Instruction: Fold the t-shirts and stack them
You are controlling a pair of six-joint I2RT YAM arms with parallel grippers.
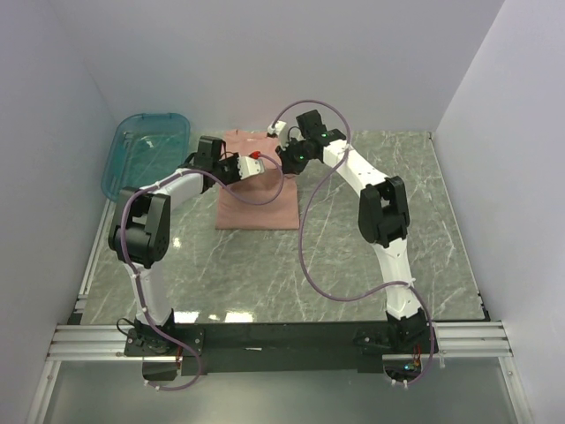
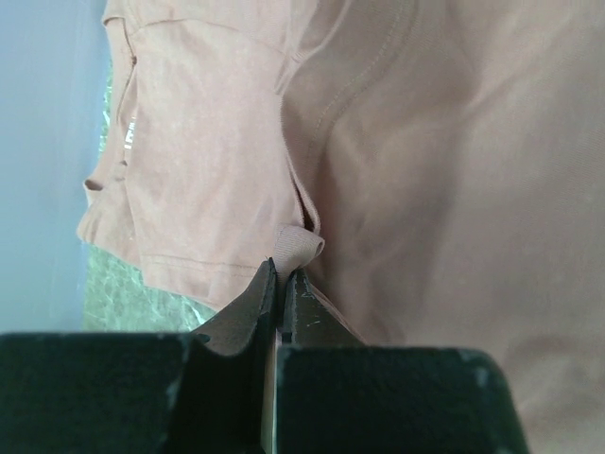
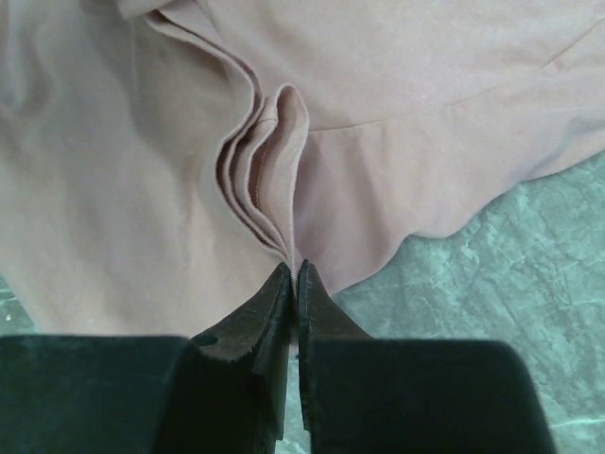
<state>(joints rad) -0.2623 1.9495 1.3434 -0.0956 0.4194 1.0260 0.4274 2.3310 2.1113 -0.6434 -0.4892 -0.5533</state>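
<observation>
The pink t-shirt (image 1: 258,201) lies at the far middle of the counter (image 1: 353,256), to the right of the teal bin (image 1: 146,152) and apart from it. Its near part is spread flat, and its middle is drawn up toward the two arms. The left fingers (image 2: 274,288) are pinched shut on a small rolled edge of cloth beside a seam. The right fingers (image 3: 286,284) are also closed tight, nipping a bunch of several layers gathered into pleats (bare marble shows just past the hem on that side). In the overhead view the two grips sit close together over the middle of the shirt.

This looks like a fold under way, with one edge held by both arms and raised above the rest. The next move likely calls for both arms to let go of that edge. The right pinch holds several layers, so it may drag more fabric than intended.
</observation>
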